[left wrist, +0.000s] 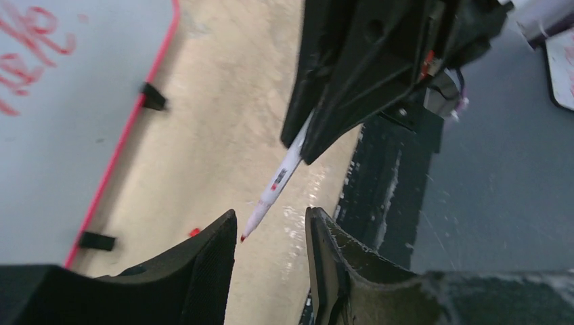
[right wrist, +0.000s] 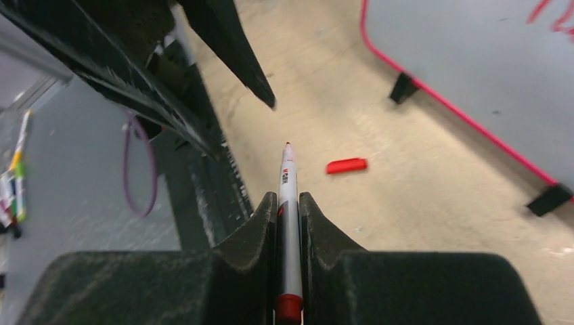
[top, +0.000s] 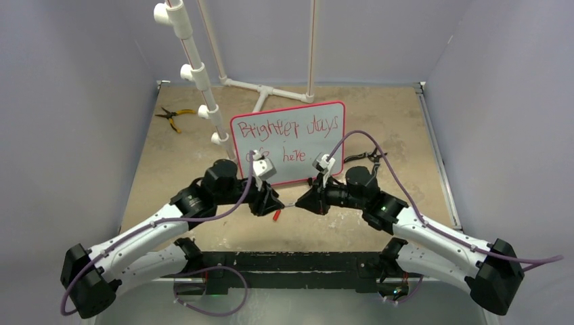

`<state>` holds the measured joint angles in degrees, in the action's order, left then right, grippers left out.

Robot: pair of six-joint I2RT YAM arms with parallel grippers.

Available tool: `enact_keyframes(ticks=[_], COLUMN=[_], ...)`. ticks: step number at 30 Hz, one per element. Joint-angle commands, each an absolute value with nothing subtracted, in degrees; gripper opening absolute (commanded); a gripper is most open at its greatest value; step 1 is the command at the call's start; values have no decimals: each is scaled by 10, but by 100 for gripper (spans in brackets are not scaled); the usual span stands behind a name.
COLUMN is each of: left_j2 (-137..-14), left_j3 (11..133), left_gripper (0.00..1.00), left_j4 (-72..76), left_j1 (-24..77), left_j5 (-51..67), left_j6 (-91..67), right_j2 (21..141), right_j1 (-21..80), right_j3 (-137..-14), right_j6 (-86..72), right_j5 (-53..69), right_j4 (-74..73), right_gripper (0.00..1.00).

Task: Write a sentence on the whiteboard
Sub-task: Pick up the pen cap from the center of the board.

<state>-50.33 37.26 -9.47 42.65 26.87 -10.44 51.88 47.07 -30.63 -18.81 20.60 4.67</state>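
The whiteboard (top: 318,159) stands upright at mid-table on two black feet, with a red frame. The sentence (top: 288,128) reads "Brighter days are here" in two red rows. My right gripper (right wrist: 288,200) is shut on a white marker (right wrist: 287,177) with its red tip bare, pointing at my left gripper. My left gripper (left wrist: 271,227) is open, and the marker tip (left wrist: 242,237) sits between its fingers without touching them. Both grippers meet just in front of the board (left wrist: 74,101). A loose red cap (right wrist: 346,165) lies on the table below them.
Yellow-handled pliers (top: 172,116) lie at the back left. A white PVC pipe stand (top: 200,74) rises behind the board on the left, with its base (top: 271,89) at the back. A black rail (top: 284,261) runs along the near table edge. Spare markers (right wrist: 15,183) lie off the table.
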Motion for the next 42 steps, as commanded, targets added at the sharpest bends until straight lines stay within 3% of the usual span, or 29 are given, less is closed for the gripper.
enact_keyframes(ticks=[1,8,10,13,15,21,24,30,37,42], left_j2=[-534,-574,-571,-564,-556,-518,-506,-514,-541,-562], left_j3=[378,390,390,390,388,366,336,280,273,276], left_gripper=[42,45,36,13,0,0,0,0,0,0], left_j4=[-91,-110,-108,-100,-86,-20,39,160,212,213], left_j1=[495,549,553,557,559,560,560,561,562,564], left_j5=[273,260,253,246,236,199,177,171,175,197], left_j6=[-73,-56,-57,-65,-83,-145,-186,-251,-273,-272], right_j2=[523,529,531,529,526,496,465,418,478,503], right_j1=[468,469,468,468,468,468,468,468,469,469], right_j3=[-347,-367,-372,-372,-370,-327,-277,-150,-175,-181], right_j6=[-188,-190,-189,-192,-201,-291,-363,-517,-492,-486], right_j5=[340,383,386,384,375,300,232,154,166,173], right_j4=[31,13,11,17,27,113,201,455,485,505], right_gripper=[0,0,0,3,17,69,79,80,73,46])
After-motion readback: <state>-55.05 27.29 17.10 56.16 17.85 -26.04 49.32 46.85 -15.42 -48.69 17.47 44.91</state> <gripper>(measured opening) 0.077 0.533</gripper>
